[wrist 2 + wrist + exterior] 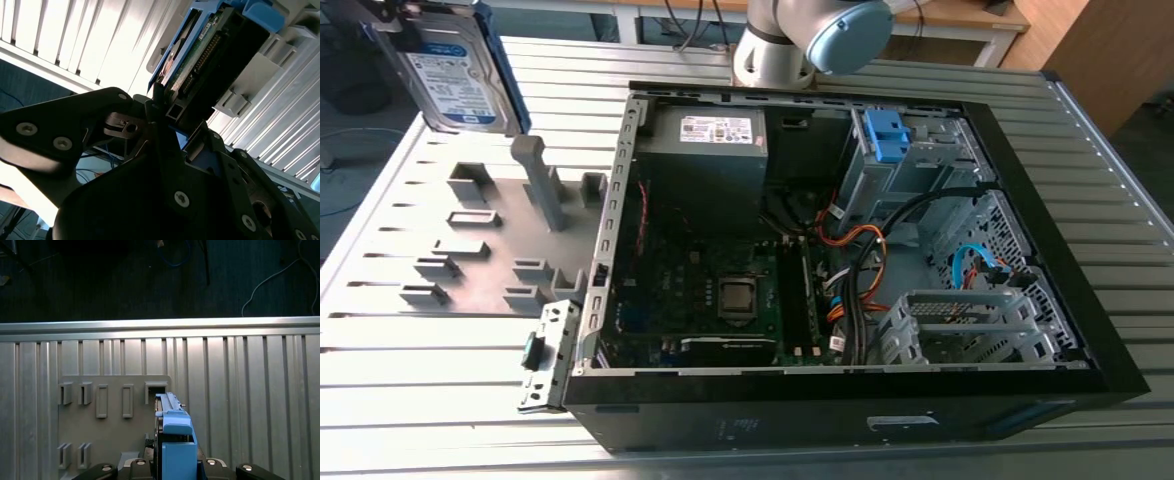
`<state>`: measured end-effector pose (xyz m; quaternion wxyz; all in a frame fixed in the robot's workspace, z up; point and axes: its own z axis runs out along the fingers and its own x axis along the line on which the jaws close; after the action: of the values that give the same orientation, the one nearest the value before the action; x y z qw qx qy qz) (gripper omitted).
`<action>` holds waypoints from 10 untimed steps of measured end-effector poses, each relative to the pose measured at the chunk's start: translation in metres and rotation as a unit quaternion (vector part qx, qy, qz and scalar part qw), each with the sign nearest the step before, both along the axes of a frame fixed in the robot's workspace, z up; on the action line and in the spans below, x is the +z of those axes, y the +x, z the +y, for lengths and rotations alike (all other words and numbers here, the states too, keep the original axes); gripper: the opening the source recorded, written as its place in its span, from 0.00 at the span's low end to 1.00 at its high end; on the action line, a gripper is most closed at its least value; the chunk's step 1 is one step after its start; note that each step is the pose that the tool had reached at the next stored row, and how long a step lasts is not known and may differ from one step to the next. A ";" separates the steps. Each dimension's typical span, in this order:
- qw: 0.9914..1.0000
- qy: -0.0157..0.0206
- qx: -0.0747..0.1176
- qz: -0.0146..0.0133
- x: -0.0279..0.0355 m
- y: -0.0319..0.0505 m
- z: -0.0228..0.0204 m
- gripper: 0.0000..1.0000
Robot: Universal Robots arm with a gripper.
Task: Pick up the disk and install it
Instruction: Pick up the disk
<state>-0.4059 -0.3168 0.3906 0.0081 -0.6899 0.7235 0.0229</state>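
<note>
Exterior view puts the disk point(454, 70) at its far left, upright above the grey slotted holder plate point(480, 240) on the tabletop point(414, 400). It seems clear of the slots and is well apart from the open computer case point(854, 405). In the second wrist view the claw point(165, 117) is clamped on one edge of the disk, a finger on each face.

I judge the pick-up done and the install not yet begun. Seating the disk would call for its blue rails to line up square with a bay's guides, clear of the wiring.

Inside the case are:
- a grey power-supply box point(707, 145) at the far left
- the motherboard point(707, 290) below it
- orange and black cables point(861, 250) in the middle
- a bare blue bracket point(887, 135) in the far cage
- a metal cage point(961, 325) at the near right, with no drive visible in it
</note>
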 end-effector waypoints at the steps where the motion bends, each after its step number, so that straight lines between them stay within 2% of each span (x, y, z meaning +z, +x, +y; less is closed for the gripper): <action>1: 1.000 0.000 0.000 0.000 0.0003 0.0000 0.0000 0.36; 10: 1.000 0.001 0.000 0.000 0.0037 0.0000 0.0000 0.36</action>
<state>-0.4059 -0.3168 0.3944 0.0086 -0.6899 0.7235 0.0235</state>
